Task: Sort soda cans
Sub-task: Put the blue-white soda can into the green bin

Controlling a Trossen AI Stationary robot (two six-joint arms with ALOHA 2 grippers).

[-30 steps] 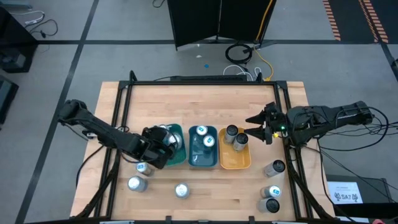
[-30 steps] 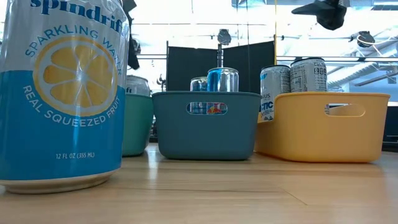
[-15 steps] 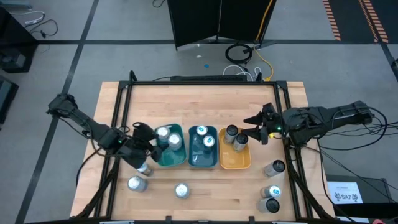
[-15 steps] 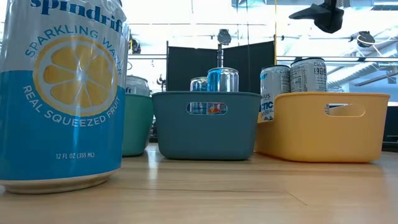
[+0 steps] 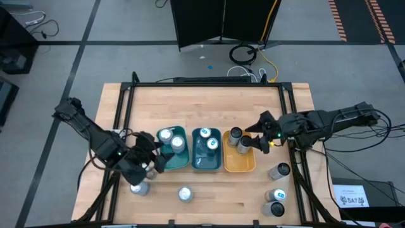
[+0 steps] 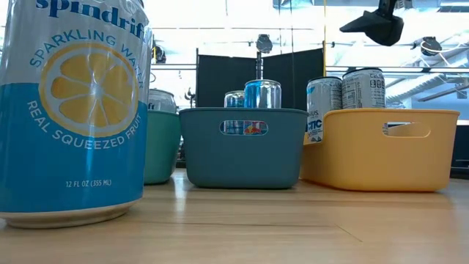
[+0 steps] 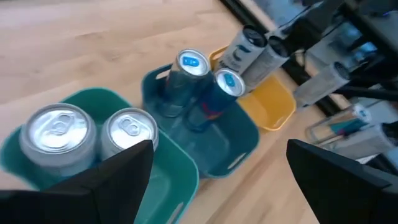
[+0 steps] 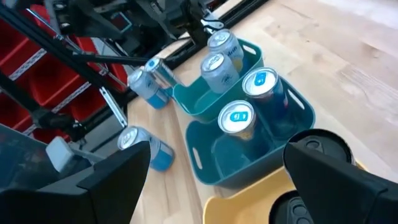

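Observation:
Two silver-topped cans [image 5: 171,139] stand in the green tray [image 5: 182,158]. Two blue-marked cans [image 5: 208,139] stand in the teal tray [image 5: 205,164], and two dark-topped cans [image 5: 240,139] in the orange tray [image 5: 239,164]. Several more cans stand loose on the table, one [image 8: 152,81] close by the green tray. My left gripper [image 5: 150,163] [image 7: 217,186] is open, beside the green tray's near left corner. My right gripper [image 5: 256,142] [image 8: 217,186] [image 6: 370,26] is open, high over the orange tray's right side.
Loose cans stand near the near edge on the left [image 5: 138,187] and in the middle [image 5: 184,194], and three on the right [image 5: 282,170] [image 5: 276,195] [image 5: 276,208]. A blue lemon-printed can [image 6: 73,110] fills the low view's left. The far third of the table [image 5: 202,104] is bare wood.
My left gripper has drawn back from over the green tray toward the table's near left, and two silver-topped cans now show in that tray. My right gripper has moved a little left, toward the orange tray.

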